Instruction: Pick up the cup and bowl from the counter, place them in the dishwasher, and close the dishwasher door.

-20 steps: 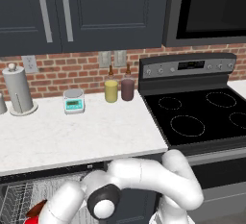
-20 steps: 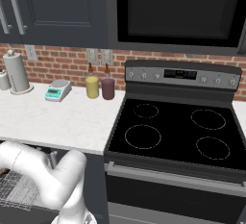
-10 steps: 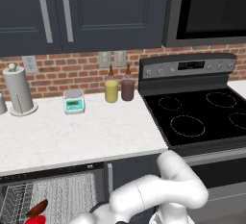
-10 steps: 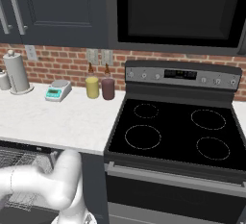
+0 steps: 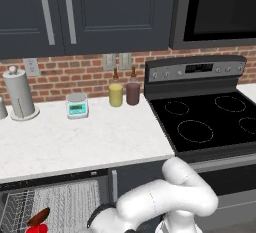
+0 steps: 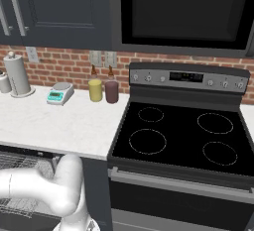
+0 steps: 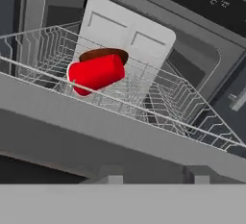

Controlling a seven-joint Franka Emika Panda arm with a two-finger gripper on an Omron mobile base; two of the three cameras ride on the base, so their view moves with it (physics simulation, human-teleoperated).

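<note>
Tabletop and dishwasher rack, as you are seeing them

Your white marble tabletop (image 5: 75, 144) is carrying a paper towel roll (image 5: 19, 93) at its back left, a small scale (image 5: 77, 105) near the middle, and a yellow bottle (image 5: 115, 95) standing just beside a maroon bottle (image 5: 133, 92) by the stove. Below it, the wire rack (image 7: 158, 103) of the dishwasher is holding the red cup (image 7: 96, 73), lying on its side, with the reddish-brown bowl (image 7: 104, 55) sitting right behind it.

Ahead of the hand, a smooth red plastic-looking cup (image 7: 96, 73) lies in a thin grey wire rack (image 7: 158, 107). Behind it sits a matt reddish-brown bowl (image 7: 104, 55).
</note>
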